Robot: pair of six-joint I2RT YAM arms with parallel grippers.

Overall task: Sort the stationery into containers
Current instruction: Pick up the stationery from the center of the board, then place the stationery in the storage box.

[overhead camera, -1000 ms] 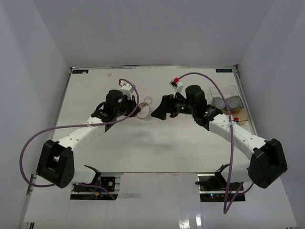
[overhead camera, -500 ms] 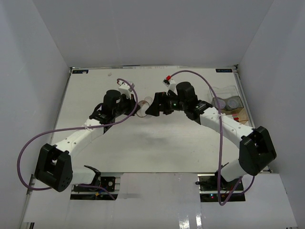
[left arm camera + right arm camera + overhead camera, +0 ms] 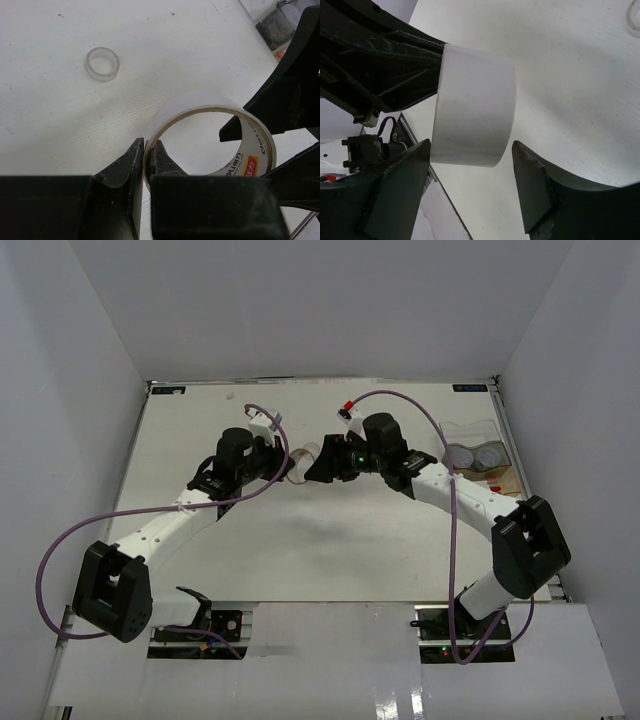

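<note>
The right gripper (image 3: 471, 145) has come in from three o'clock. Its jaws stand wide, one on each side of the tape roll (image 3: 250, 145), without touching it. The left gripper (image 3: 148, 150) pinches the roll's wall, near the middle of the table (image 3: 300, 560).

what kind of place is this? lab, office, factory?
Probably a lab test cell: white table boxed in by plain panels, left arm and right arm bolted at its near edge, only stationery like a tape roll out.

A white table (image 3: 330, 550) sits enclosed by 3 plain pale grey walls (image 3: 320, 300) under soft, even light
</note>
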